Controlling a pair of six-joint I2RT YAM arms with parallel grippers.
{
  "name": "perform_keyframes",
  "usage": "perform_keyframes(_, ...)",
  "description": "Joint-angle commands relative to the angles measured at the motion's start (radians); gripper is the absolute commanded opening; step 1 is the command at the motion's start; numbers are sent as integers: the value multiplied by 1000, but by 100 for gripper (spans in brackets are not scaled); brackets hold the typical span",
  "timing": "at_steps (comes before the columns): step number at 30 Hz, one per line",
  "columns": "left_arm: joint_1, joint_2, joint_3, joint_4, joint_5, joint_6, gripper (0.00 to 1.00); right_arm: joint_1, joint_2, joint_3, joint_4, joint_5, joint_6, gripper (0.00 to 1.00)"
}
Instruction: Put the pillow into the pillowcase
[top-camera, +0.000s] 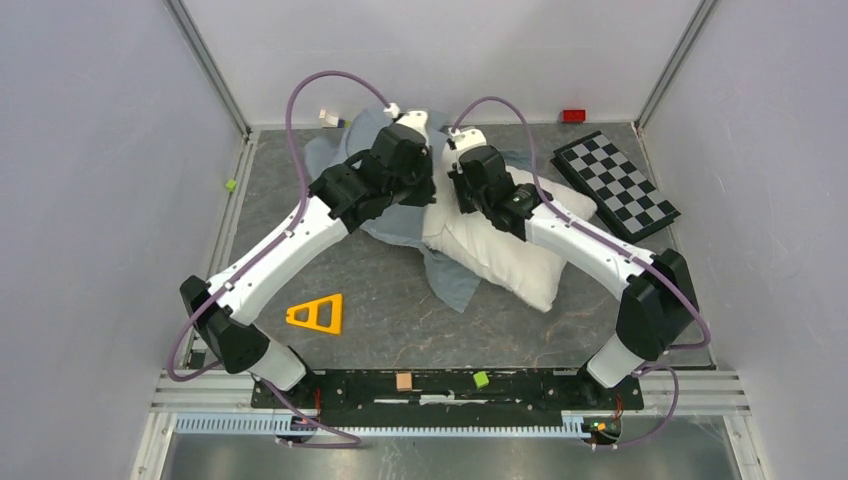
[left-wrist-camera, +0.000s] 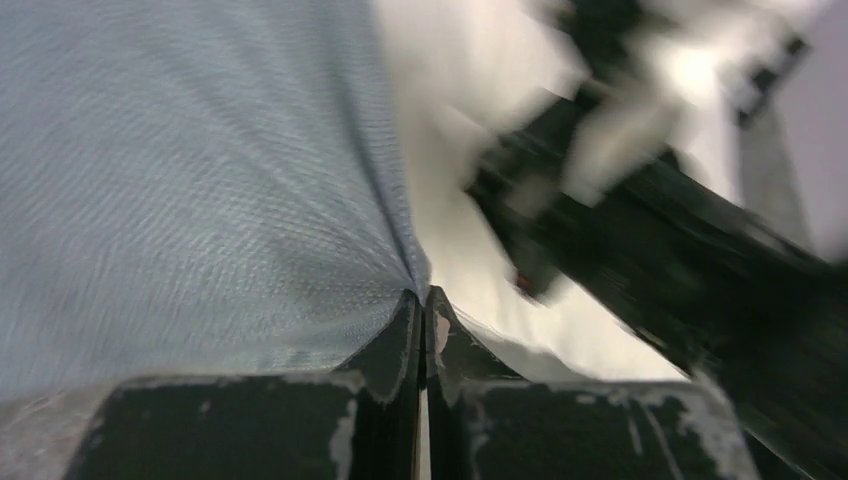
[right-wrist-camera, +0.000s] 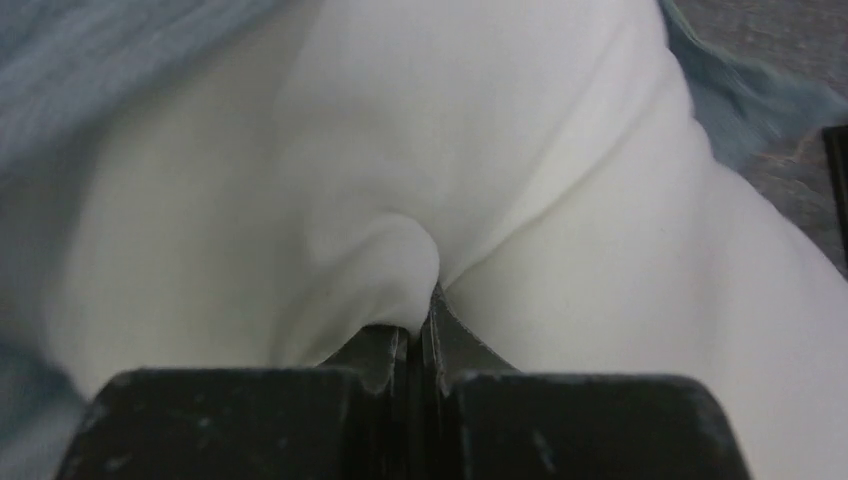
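Note:
The white pillow (top-camera: 505, 255) lies at the table's middle right, its far left part on the blue-grey pillowcase (top-camera: 400, 225), which spreads to the back left. My left gripper (top-camera: 425, 185) is shut on a pinch of the pillowcase (left-wrist-camera: 200, 180); in the left wrist view the gripper (left-wrist-camera: 422, 300) holds the cloth edge, with the pillow (left-wrist-camera: 470, 250) just beside it. My right gripper (top-camera: 468, 190) is shut on a fold of the pillow (right-wrist-camera: 420, 180); in the right wrist view the gripper (right-wrist-camera: 418, 312) is buried in white fabric, with the pillowcase (right-wrist-camera: 90, 60) at the top left.
A black-and-white checkered board (top-camera: 615, 185) lies at the back right. A yellow triangle frame (top-camera: 318, 314) lies in front at the left. A red block (top-camera: 573, 115) sits at the back wall, a small green cube (top-camera: 230, 184) at the left edge.

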Motion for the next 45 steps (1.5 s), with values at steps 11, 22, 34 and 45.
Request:
perform_keyframes(11, 37, 69, 69, 122, 346, -165, 2, 21, -135, -128, 214, 114, 216, 0)
perform_keyframes(22, -114, 108, 299, 41, 366, -242, 2, -24, -169, -144, 196, 97, 213, 0)
perform_keyframes(34, -13, 6, -159, 109, 180, -278, 2, -3, -250, -243, 222, 5, 172, 6)
perform_keyframes(45, 65, 43, -176, 126, 232, -246, 2, 346, -411, -381, 203, 255, -238, 98)
